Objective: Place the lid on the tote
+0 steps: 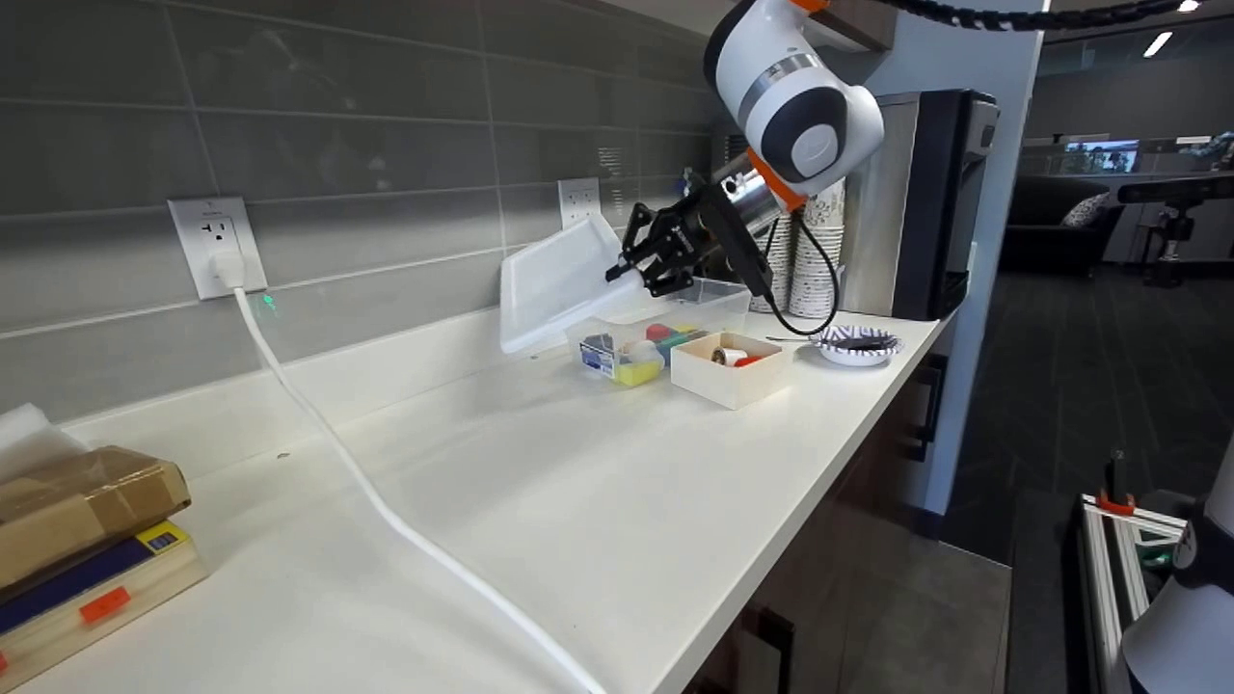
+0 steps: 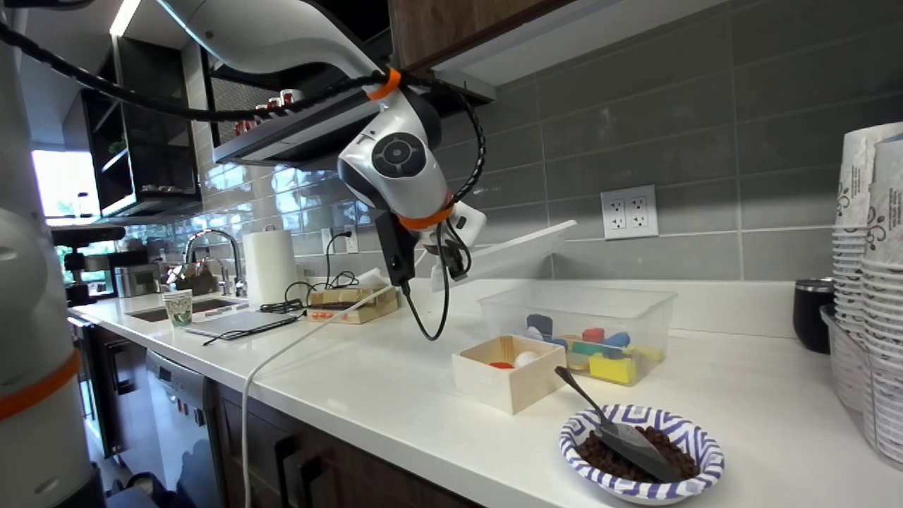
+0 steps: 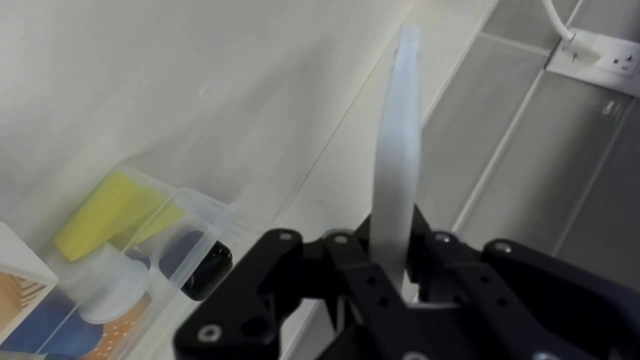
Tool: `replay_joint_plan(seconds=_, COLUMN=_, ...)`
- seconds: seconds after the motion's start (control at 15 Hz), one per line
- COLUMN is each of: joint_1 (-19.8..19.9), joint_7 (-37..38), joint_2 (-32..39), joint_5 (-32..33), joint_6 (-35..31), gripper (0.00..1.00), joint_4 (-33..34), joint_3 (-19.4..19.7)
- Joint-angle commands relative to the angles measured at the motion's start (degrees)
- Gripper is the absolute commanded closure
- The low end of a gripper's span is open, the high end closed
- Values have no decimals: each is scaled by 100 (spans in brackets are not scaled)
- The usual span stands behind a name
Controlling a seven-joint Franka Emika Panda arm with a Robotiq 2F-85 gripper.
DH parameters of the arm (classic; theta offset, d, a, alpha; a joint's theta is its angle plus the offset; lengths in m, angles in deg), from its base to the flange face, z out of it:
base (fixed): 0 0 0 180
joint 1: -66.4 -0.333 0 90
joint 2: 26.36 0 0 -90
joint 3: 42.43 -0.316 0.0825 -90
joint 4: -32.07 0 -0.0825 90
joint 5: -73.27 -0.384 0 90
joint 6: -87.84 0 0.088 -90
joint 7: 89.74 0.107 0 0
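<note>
The lid [image 1: 559,281] is a thin pale translucent panel. My gripper [image 1: 631,272] is shut on its edge and holds it tilted in the air, near the tiled wall. In an exterior view the lid [image 2: 518,252] slants upward, above and to the side of the tote, not touching it. The wrist view shows the lid [image 3: 398,135] nearly edge-on between the fingers of the gripper [image 3: 392,235]. The clear tote [image 2: 578,300] stands on the counter, uncovered, with coloured pieces inside. It also shows at lower left in the wrist view [image 3: 196,260] and in an exterior view [image 1: 715,297].
A pale wooden box [image 2: 487,384] stands directly in front of the tote. A patterned bowl [image 2: 575,462] with a dark spoon is nearby. Stacked cups [image 2: 885,317] stand at the side. A white cable [image 1: 415,530] crosses the counter; the tiled wall [image 1: 386,183] runs behind.
</note>
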Motion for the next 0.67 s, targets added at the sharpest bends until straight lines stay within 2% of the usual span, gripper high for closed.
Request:
replay_joint_plan(seconds=0.0, joint_1=-86, joint_7=-119, joint_2=-204, joint_5=-1089, joint_6=-661, gripper=98, joint_4=-27, joint_3=-130)
replay_joint_plan(seconds=0.27, joint_1=-41, joint_7=-322, joint_2=-197, joint_5=-2120, joint_6=-865, gripper=98, joint_4=9, joint_3=-191)
replay_joint_plan(seconds=0.6, joint_1=40, joint_7=-1073, joint_2=-201, joint_5=-3663, joint_6=-717, gripper=98, joint_4=-9, joint_3=-152)
